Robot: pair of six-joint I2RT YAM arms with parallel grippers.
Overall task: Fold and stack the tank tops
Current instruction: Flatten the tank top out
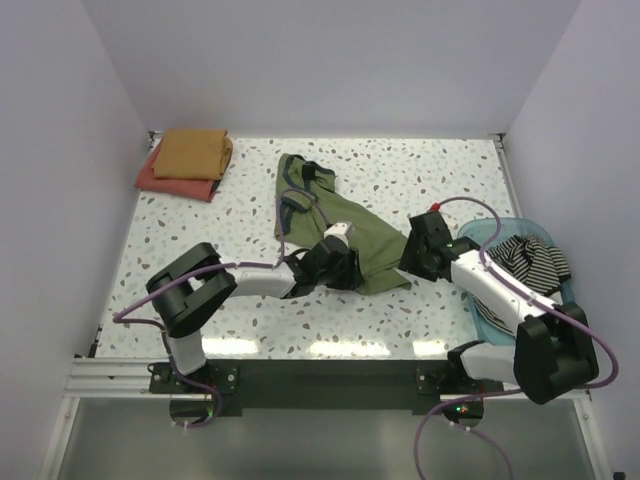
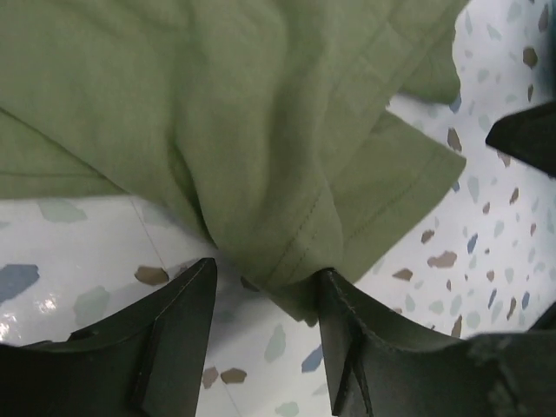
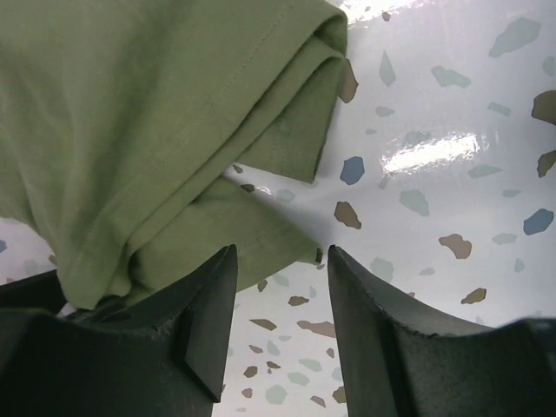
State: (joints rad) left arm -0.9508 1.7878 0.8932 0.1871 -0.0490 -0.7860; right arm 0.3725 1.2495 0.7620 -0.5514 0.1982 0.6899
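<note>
Only partly done: two tops stacked, two not yet folded.

At the far left corner of the speckled white table, a folded mustard cloth top lay on a folded red one, so that pile looked finished. The olive green tank top with navy trim lay rumpled and unfolded mid-table, with both arms at its near hem. The left gripper stood with jaws parted around a bunched bit of hem, not pinching it as far as I could judge. The right gripper was parted too, a corner of the green cloth showing across the gap. The translucent blue plastic basket at the right held only the black-and-white striped top, heaped loosely. To my eye, both of those needed folding and stacking.
</note>
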